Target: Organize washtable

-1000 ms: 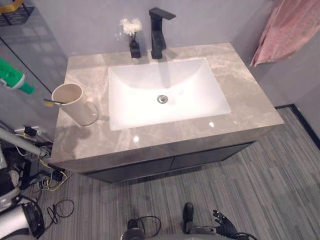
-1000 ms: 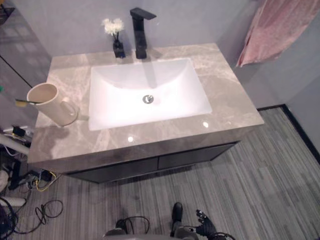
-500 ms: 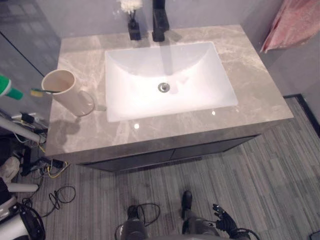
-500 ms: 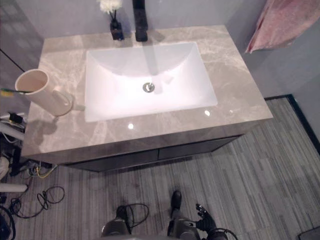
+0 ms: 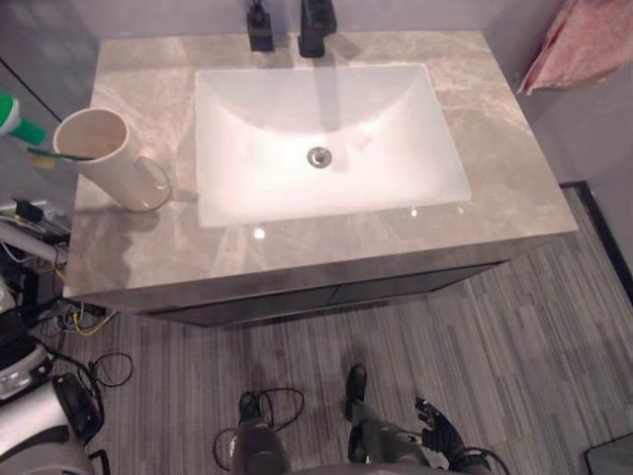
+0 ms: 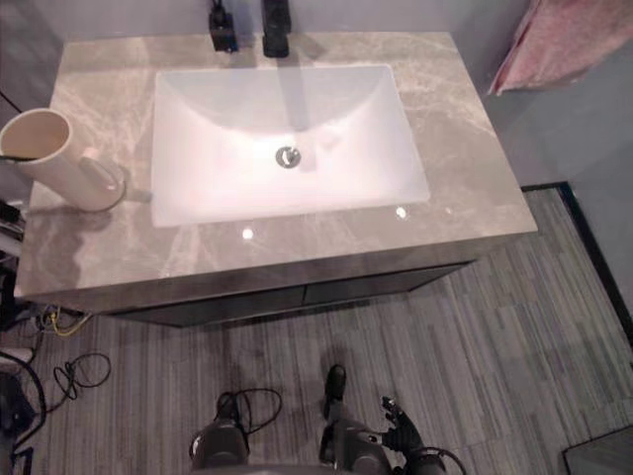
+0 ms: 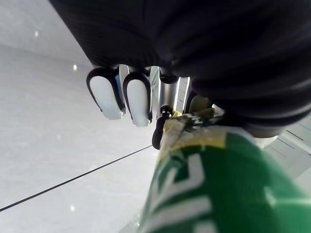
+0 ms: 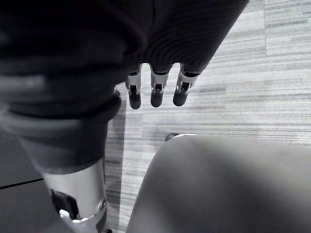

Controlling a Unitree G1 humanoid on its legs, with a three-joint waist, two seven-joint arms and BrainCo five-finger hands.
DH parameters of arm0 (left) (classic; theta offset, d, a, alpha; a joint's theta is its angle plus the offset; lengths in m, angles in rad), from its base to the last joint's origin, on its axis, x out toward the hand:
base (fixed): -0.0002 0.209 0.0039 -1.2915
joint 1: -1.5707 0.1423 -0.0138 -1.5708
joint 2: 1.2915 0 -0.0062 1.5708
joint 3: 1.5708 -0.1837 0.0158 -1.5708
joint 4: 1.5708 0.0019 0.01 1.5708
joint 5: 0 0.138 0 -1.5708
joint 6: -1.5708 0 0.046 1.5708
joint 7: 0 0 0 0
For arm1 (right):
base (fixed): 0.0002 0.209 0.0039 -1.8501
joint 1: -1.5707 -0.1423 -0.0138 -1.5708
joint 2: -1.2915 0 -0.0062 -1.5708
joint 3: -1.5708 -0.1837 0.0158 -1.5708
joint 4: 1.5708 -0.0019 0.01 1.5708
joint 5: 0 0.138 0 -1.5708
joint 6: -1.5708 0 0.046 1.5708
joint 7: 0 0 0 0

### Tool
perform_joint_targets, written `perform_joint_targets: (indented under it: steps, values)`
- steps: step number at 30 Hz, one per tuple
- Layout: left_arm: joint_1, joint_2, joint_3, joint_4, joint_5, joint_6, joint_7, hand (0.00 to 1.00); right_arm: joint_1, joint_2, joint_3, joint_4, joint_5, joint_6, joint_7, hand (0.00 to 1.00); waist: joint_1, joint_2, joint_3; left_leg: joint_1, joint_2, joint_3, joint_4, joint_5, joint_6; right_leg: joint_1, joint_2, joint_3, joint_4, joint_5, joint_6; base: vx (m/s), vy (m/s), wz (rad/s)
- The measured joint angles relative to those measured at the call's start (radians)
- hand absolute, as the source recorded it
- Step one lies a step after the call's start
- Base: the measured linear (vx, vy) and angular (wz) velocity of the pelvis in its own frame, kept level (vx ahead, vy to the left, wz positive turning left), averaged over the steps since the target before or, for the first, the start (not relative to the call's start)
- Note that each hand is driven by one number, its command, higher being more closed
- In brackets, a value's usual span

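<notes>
Left hand [image 7: 138, 99] is gripping a green tube [image 7: 218, 184] – fingers are curling in round it, dark tips [image 7: 108, 97] pointing back toward the wrist. From the head view the tube [image 5: 18, 119] is sitting out past the tabletop's [image 5: 495, 168] left edge, near the cup [image 5: 104, 158], not touching the surface.

The cream cup is standing on the left strip of the tabletop, just beside the sink [image 5: 247, 188], handle facing the basin. A toothbrush [image 5: 54, 153] is leaning in it, its end sticking out over the rim toward the tube.

Black faucet [image 5: 315, 20] and a small black container [image 5: 260, 25] are standing at the sink's back edge; drain [image 5: 318, 155] is showing in the middle of the basin. A pink towel [image 5: 584, 45] is hanging off to the right.

Right hand [image 5: 440, 435] is hanging low over the striped floor [image 5: 534, 327] – fingers [image 8: 155, 92] straight, holding nothing.
</notes>
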Motion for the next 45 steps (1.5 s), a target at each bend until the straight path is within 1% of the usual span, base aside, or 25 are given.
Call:
perform_joint_targets:
  steps: [2, 4, 6, 9, 11, 13, 17, 20, 22, 26, 30, 35, 40, 45]
  values:
    - [-0.025, 0.001, -0.018, 0.008, 0.000, 0.003, 0.009, 1.00, 0.000, 0.000, 0.004, 0.000, 0.000, 0.000, 0.000, 0.00, 0.003, -0.003, 0.000, -0.002, 0.000, -0.001, 0.001, 0.000, 0.000, -0.001, 0.000, -0.001, 0.000, 0.000, 0.000, 0.00, 0.000, 0.00]
    - [-0.066, 0.018, -0.026, 0.013, 0.001, 0.003, 0.012, 1.00, 0.002, 0.000, 0.021, -0.023, 0.000, -0.001, 0.002, 0.00, 0.002, -0.015, 0.006, -0.005, 0.003, 0.000, 0.005, 0.000, 0.000, -0.003, 0.002, 0.001, 0.000, 0.002, -0.002, 0.00, 0.000, 0.00]
    - [-0.084, 0.022, -0.027, 0.013, 0.004, 0.003, 0.014, 1.00, 0.002, 0.002, 0.022, -0.031, 0.002, -0.002, 0.002, 0.00, 0.002, -0.020, 0.009, -0.009, 0.006, -0.001, 0.009, -0.001, -0.002, -0.005, 0.004, 0.001, 0.000, 0.003, -0.003, 0.01, -0.014, -0.02]
    - [-0.098, 0.042, -0.040, 0.038, 0.029, 0.006, 0.029, 1.00, 0.003, 0.013, 0.024, -0.041, 0.022, -0.013, 0.002, 0.00, 0.005, -0.027, 0.008, -0.022, 0.016, -0.004, 0.021, -0.005, -0.007, -0.013, 0.013, 0.001, 0.000, 0.005, -0.006, 0.01, -0.023, -0.02]
    - [-0.112, 0.048, -0.057, 0.060, 0.038, 0.023, 0.030, 1.00, 0.003, 0.015, 0.025, -0.046, 0.022, -0.013, 0.004, 0.00, 0.005, -0.027, 0.008, -0.022, 0.017, -0.004, 0.022, -0.005, -0.007, -0.013, 0.013, 0.002, 0.000, 0.005, -0.007, 0.01, -0.015, -0.01]
    - [-0.129, 0.048, -0.067, 0.078, 0.039, 0.027, 0.030, 1.00, 0.003, 0.015, 0.029, -0.049, 0.022, -0.013, 0.005, 0.00, 0.002, -0.027, 0.008, -0.022, 0.016, -0.003, 0.023, -0.005, -0.007, -0.013, 0.013, 0.003, 0.000, 0.006, -0.007, 0.00, 0.000, 0.00]
    - [-0.159, 0.048, -0.075, 0.095, 0.047, 0.051, 0.035, 1.00, 0.013, 0.016, 0.037, -0.068, 0.021, -0.014, 0.006, 0.00, 0.003, -0.027, 0.008, -0.023, 0.018, -0.003, 0.025, -0.005, -0.007, -0.014, 0.014, 0.004, 0.000, 0.007, -0.009, 0.00, 0.000, 0.00]
    - [-0.164, 0.054, -0.079, 0.098, 0.081, 0.071, 0.044, 1.00, 0.014, 0.016, 0.040, -0.069, 0.021, -0.014, 0.009, 0.00, 0.003, -0.028, 0.008, -0.023, 0.018, -0.003, 0.026, -0.005, -0.007, -0.014, 0.014, 0.004, 0.000, 0.008, -0.010, 0.00, 0.000, 0.00]
    - [-0.165, 0.076, -0.091, 0.108, 0.110, 0.090, 0.055, 1.00, 0.014, 0.018, 0.044, -0.071, 0.021, -0.014, 0.019, 0.00, 0.003, -0.030, 0.008, -0.025, 0.020, -0.004, 0.028, -0.005, -0.007, -0.015, 0.016, 0.004, 0.000, 0.009, -0.010, 0.00, 0.000, 0.00]
    - [-0.165, 0.089, -0.091, 0.111, 0.130, 0.093, 0.056, 1.00, 0.017, 0.019, 0.051, -0.076, 0.022, -0.018, 0.020, 0.00, 0.004, -0.033, 0.007, -0.025, 0.021, -0.003, 0.029, -0.005, -0.007, -0.015, 0.017, 0.005, 0.000, 0.009, -0.011, 0.00, 0.000, 0.00]
    - [-0.164, 0.102, -0.090, 0.111, 0.159, 0.092, 0.069, 1.00, 0.018, 0.022, 0.058, -0.076, 0.022, -0.020, 0.020, 0.00, 0.008, -0.040, 0.008, -0.040, 0.022, -0.004, 0.033, -0.005, -0.007, -0.030, 0.018, 0.006, 0.000, 0.014, -0.012, 0.00, 0.000, 0.00]
    - [-0.143, 0.103, -0.089, 0.111, 0.202, 0.092, 0.074, 1.00, 0.019, 0.024, 0.062, -0.076, 0.022, -0.029, 0.021, 0.00, 0.011, -0.046, 0.010, -0.041, 0.021, -0.005, 0.034, -0.004, -0.007, -0.032, 0.018, 0.007, 0.000, 0.016, -0.011, 0.00, 0.000, 0.00]
    - [-0.140, 0.103, -0.089, 0.111, 0.256, 0.092, 0.075, 1.00, 0.024, 0.027, 0.065, -0.075, 0.022, -0.040, 0.021, 0.00, 0.026, -0.055, 0.017, -0.043, 0.021, -0.013, 0.036, -0.004, -0.008, -0.031, 0.019, 0.006, 0.000, 0.017, -0.011, 0.00, 0.000, 0.00]
    - [-0.119, 0.109, -0.088, 0.111, 0.283, 0.101, 0.084, 1.00, 0.027, 0.030, 0.065, -0.074, 0.022, -0.044, 0.021, 0.00, 0.028, -0.062, 0.021, -0.051, 0.020, -0.028, 0.038, -0.003, -0.009, -0.031, 0.019, -0.001, 0.000, 0.017, -0.011, 0.02, -0.011, 0.06]
